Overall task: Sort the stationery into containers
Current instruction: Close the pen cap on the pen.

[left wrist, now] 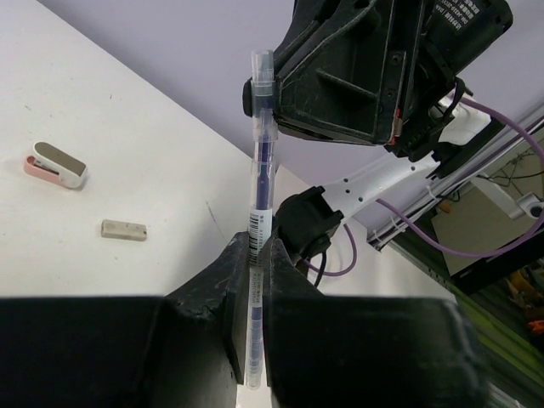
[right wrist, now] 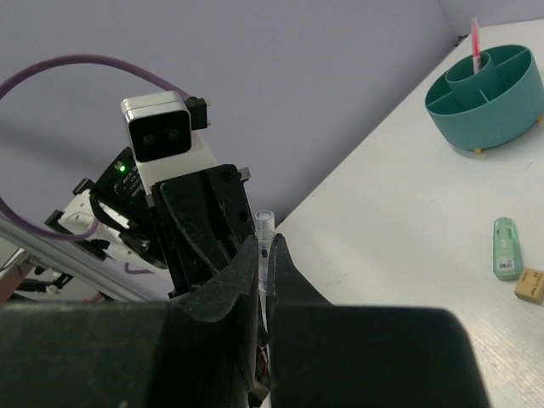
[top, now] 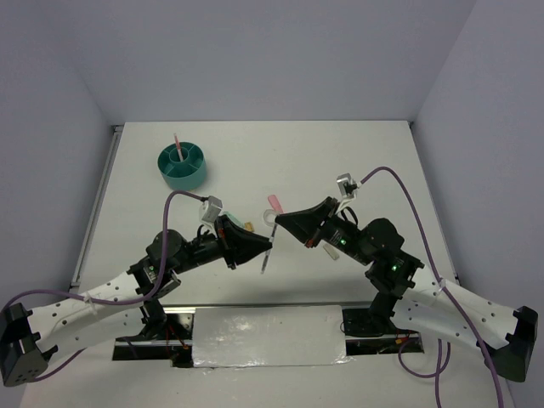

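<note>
The left gripper (left wrist: 257, 246) is clamped narrowly on the blue pen (left wrist: 262, 161), gripping near the middle of the clear barrel so that a good length stands out on both sides of the fingers; the capped end comes up to the right gripper (right wrist: 264, 246), whose jaws are closed on it. On the table (top: 340, 161) near the two arms lie a pink-and-white piece (left wrist: 55, 166) and a beige block (left wrist: 124, 229); a mint-green block (right wrist: 505, 246) and a brown block (right wrist: 530, 285) lie closer to the teal organizer (right wrist: 484, 110), which sits well apart at the far left with a pink pen (right wrist: 475, 42) upright in its centre cup.

The step looks like carrying the blue pen to that organizer; done well, the left arm should first draw the pen clear of the right gripper; the long free end will swing, so the grip must be firm; bring one end down inside the centre cup, beside the pink pen; let go only once it is below the rim.
</note>
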### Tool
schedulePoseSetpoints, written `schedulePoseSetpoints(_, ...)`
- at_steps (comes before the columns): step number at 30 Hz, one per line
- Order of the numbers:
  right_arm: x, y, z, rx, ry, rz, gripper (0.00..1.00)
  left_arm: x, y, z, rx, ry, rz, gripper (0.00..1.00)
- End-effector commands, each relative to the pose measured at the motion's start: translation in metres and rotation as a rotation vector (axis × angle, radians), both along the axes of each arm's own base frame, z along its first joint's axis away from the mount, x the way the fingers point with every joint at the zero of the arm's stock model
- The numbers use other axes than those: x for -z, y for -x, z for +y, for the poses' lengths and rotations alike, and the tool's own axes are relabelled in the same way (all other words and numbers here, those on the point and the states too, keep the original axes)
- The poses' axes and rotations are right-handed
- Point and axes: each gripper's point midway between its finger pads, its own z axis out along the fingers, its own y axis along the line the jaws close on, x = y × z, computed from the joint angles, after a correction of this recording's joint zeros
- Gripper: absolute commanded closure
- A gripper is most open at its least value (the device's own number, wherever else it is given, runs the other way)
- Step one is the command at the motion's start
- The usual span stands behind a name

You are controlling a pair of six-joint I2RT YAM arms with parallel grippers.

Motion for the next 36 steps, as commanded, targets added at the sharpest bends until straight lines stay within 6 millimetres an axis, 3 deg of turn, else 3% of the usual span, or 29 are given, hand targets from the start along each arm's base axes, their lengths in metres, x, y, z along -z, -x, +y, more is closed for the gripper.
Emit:
schedulePoseSetpoints(1,0.007,0.012,0.006,-0.06,-0.006,0.005,1.0,-0.034,-0.002,0.008,-0.043,0.073,-0.108,1.0)
schedulePoseSetpoints(16,0.028,0.025,0.011,-0.09,-0.001,-0.024,1.0,-0.078,-0.011,0.018,-0.116,0.245,-0.164,1.0)
schedulePoseSetpoints(21,0.032,0.021,0.014,-0.065,0.061,-0.063,1.0,-0.081,-0.012,0.01,-0.093,0.225,-0.168,1.0)
schedulePoseSetpoints(26,0.037,0.027,0.024,-0.125,0.054,-0.053,1.0,-0.083,-0.016,0.014,-0.127,0.235,-0.179,1.0)
schedulePoseSetpoints(32,0.04,0.038,0.032,-0.182,0.078,-0.078,1.0,-0.102,-0.017,0.025,-0.174,0.239,-0.229,1.0)
schedulePoseSetpoints(36,0.028,0.041,0.029,-0.192,0.07,-0.109,0.8,-0.1,-0.014,0.018,-0.141,0.191,-0.255,1.0)
